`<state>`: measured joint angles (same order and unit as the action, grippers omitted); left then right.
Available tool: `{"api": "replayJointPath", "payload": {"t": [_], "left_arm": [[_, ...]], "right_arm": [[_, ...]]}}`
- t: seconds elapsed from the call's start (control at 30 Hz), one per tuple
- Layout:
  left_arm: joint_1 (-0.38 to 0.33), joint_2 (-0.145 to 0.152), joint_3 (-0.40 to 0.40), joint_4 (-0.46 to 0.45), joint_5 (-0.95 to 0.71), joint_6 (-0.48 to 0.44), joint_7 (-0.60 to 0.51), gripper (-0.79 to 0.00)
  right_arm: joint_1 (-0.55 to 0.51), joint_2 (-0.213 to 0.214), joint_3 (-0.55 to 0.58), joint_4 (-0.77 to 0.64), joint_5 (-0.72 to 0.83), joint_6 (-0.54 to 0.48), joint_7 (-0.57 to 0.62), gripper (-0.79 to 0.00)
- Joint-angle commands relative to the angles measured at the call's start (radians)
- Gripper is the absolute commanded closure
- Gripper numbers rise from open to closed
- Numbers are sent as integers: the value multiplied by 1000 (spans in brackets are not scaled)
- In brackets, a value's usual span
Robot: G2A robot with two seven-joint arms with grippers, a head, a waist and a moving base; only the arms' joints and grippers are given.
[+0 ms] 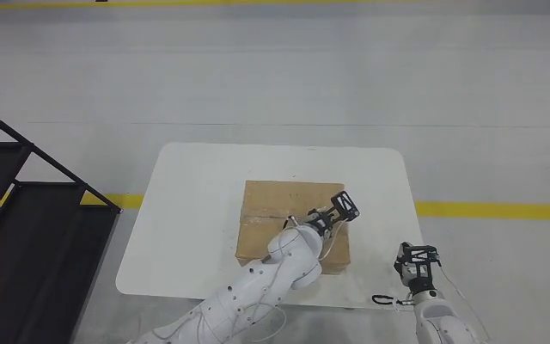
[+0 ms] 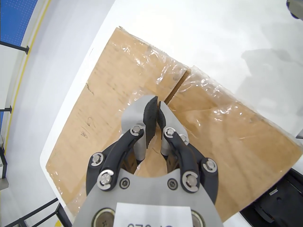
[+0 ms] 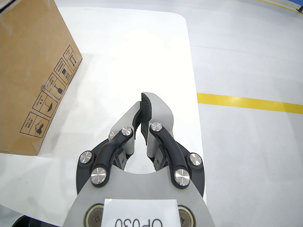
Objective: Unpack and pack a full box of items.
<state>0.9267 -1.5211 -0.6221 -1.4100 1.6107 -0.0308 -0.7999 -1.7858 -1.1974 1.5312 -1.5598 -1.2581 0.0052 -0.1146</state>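
Box [image 2: 111,83] just below L gripper [image 2: 158,103]

A white, round-cornered surface [image 1: 198,215] is standing on a pale grey floor [image 1: 275,77]. A yellow line [image 1: 481,209] is running across that floor and passing under the surface. A black stepped rack [image 1: 43,249] is sitting near the surface's left side. A blue dotted panel [image 2: 21,8] is lining the room's edge.

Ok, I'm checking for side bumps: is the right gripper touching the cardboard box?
Apart. The top view shows bare table between the right gripper and the cardboard box; the right wrist view shows the same gap.
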Motion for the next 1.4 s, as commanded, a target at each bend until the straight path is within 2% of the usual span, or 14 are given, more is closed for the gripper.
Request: {"api": "replayJointPath", "payload": {"t": [0.0, 0.2, 0.4, 0.73, 1.03, 1.37], "left_arm": [[12, 3, -17, -19, 15, 8, -2, 0], [72, 21, -83, -124, 67, 19, -24, 0], [169, 51, -189, -268, 123, 17, -68, 0], [359, 105, -460, -522, 259, 12, -144, 0], [441, 129, -656, -597, 329, -6, -138, 0], [459, 138, -785, -608, 372, -16, -147, 0]], "right_arm": [[-2, -1, 1, -3, 0, -1, 0, 0], [-5, -3, 0, -12, 0, -6, 1, 0], [-3, -6, -8, -21, 2, -15, 4, 0], [1, -8, -12, -37, -6, -28, 15, 0], [15, -9, -5, -46, -6, -52, 24, 0], [23, -10, 1, -38, -3, -66, 26, 0]]}}
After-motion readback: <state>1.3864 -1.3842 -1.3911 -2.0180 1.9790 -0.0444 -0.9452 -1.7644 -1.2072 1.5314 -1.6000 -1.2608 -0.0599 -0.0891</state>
